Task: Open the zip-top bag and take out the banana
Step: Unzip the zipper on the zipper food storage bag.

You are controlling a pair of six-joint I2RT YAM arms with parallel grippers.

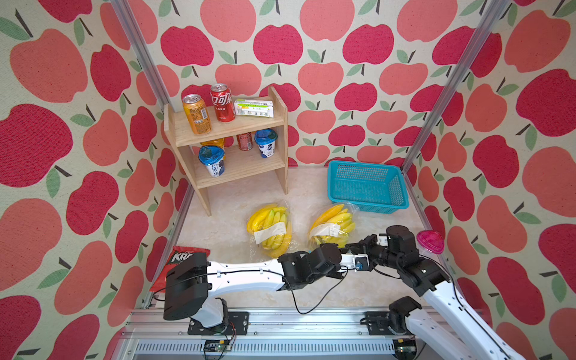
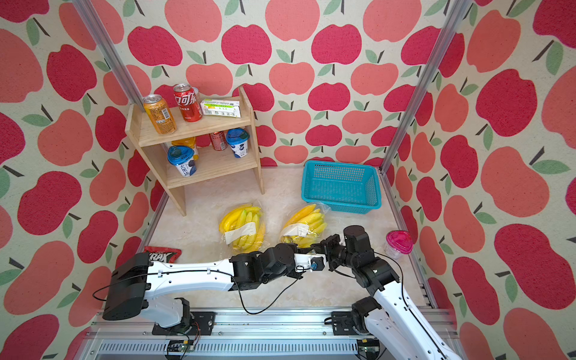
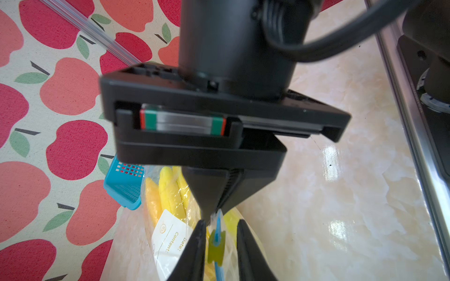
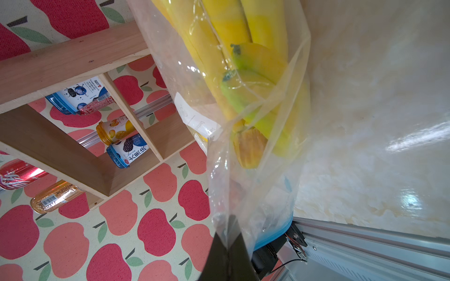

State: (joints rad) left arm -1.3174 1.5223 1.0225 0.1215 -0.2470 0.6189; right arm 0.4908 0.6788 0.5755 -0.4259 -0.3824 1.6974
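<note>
Two clear zip-top bags of yellow bananas lie on the marble floor in both top views. Both arms meet at the near end of the right-hand bag (image 1: 332,226) (image 2: 304,224). My right gripper (image 4: 230,237) is shut on a corner of that bag's (image 4: 267,185) clear plastic, beside its blue zip strip (image 4: 275,232); the bananas (image 4: 243,60) show through it. My left gripper (image 3: 221,225) is open, its fingers on either side of the green slider (image 3: 216,245) on the blue zip track, with a gap on one side. A white label (image 3: 168,238) is on the bag.
The other banana bag (image 1: 270,230) lies to the left. A wooden shelf (image 1: 230,124) with cans and cups stands at the back left, and a teal basket (image 1: 367,187) at the back right. A pink-lidded cup (image 1: 430,241) is by the right wall; a red snack bag (image 1: 180,255) lies near left.
</note>
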